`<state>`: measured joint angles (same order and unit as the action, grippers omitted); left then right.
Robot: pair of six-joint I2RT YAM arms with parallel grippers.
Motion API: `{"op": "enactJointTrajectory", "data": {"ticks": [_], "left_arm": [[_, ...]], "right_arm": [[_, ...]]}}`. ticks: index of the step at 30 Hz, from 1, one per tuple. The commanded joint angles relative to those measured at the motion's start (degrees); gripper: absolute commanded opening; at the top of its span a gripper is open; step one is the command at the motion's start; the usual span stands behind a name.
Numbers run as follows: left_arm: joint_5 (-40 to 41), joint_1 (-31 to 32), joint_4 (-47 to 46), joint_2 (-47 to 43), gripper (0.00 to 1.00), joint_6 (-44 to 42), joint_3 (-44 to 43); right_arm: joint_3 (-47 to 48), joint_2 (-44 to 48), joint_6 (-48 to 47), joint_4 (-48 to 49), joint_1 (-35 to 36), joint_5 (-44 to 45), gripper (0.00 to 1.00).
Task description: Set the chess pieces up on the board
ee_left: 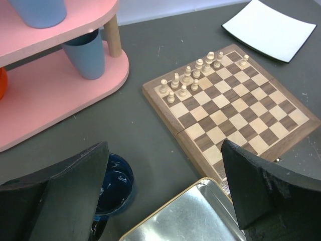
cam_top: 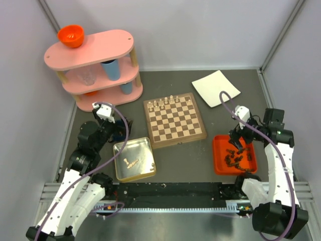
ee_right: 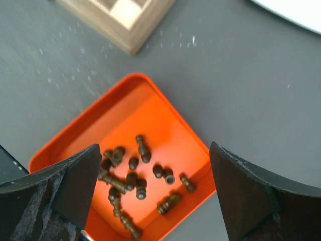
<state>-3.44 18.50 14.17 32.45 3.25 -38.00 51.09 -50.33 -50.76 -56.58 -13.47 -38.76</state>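
Chess pieces (ee_right: 133,163) (roughly thirteen, dark) lie in one orange tray (ee_right: 165,125).

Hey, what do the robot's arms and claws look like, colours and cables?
The left arm and right arm have white shells and black joints, each trailing a purple cable. The left claw and right claw each have two broad, black, wedge-shaped fingers with scuffed edges.

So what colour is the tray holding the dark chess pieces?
Orange tray, clearest in the right wrist view.
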Motion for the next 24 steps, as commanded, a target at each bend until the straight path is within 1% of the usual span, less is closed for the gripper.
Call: {"op": "enactJointTrajectory", "data": {"ticks": [1,4,6,10,13,16,21,24], "left_arm": [[-0.43,0.22,-2.05,0.78,0.99,-0.43,-0.15],[-0.16,0.22,-2.13,1.04,0.99,-0.61,-0.06],[-0.07,0.22,-2.05,1.48,0.99,-0.7,-0.15],[-0.25,0.22,-2.05,1.92,0.99,-0.78,-0.15],[-0.25,0.22,-1.96,2.01,0.99,-0.87,-0.15],[-0.16,0.22,-2.05,1.83,0.99,-0.87,-0.06],[-0.25,0.22,-2.05,1.92,0.99,-0.87,-0.15],[-0.34,0.22,-1.96,2.01,0.99,-0.87,-0.15]], "right_arm": [[-3.71,0.58,-9.87,-3.28,-0.24,8.87,0.85],[-6.43,-1.52,-10.84,-3.19,-0.24,10.37,0.72],[-7.4,-2.93,-11.81,-2.75,-0.24,11.34,0.67],[-10.65,-7.05,-11.91,1.9,-0.15,14.15,0.52],[-11.36,-9.43,-11.46,4.8,-0.24,15.65,0.44],[-12.15,-11.28,-12.77,5.95,-0.24,16.18,0.42],[-13.47,-12.51,-14.45,7.8,-0.15,15.56,0.41],[-13.65,-13.92,-14.8,8.67,0.29,15.12,0.38]]}}
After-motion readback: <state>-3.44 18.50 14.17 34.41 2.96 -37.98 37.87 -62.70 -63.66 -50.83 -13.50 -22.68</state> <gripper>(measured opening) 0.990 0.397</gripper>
